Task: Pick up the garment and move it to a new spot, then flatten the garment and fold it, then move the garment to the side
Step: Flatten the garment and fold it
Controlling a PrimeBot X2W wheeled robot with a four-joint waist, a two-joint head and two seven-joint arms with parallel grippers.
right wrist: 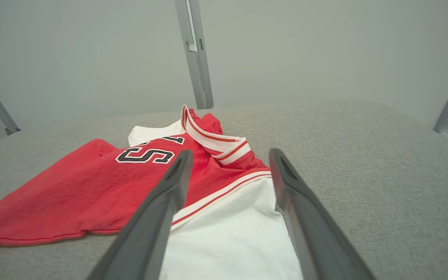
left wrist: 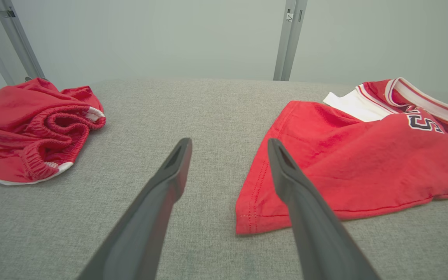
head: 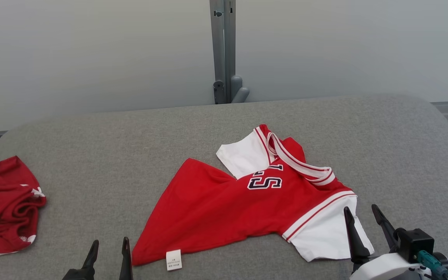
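Nearest you, your left gripper (head: pixel 110 240) sits low on the left with its jaws apart and nothing between them, over bare grey surface (head: pixel 103 155) just beside the garment's hem corner. Your right gripper (head: pixel 360 207) is low on the right, jaws likewise spread and empty, poised over the garment's near white sleeve (head: pixel 325 233); you cannot tell whether they touch the cloth. The garment (head: pixel 224 206), a red jersey, lies spread on the surface right of centre, with a white label (head: pixel 174 259) at its near hem corner. Its dark lettering (head: pixel 265 179) and rumpled striped collar (head: pixel 300 163) lie farther back, and the second white sleeve (head: pixel 243 155) is on the far side. Well apart at the left edge lies a crumpled red cloth (head: pixel 2 206). Beyond the surface a grey metal post (head: pixel 224 50) rises against a pale wall.
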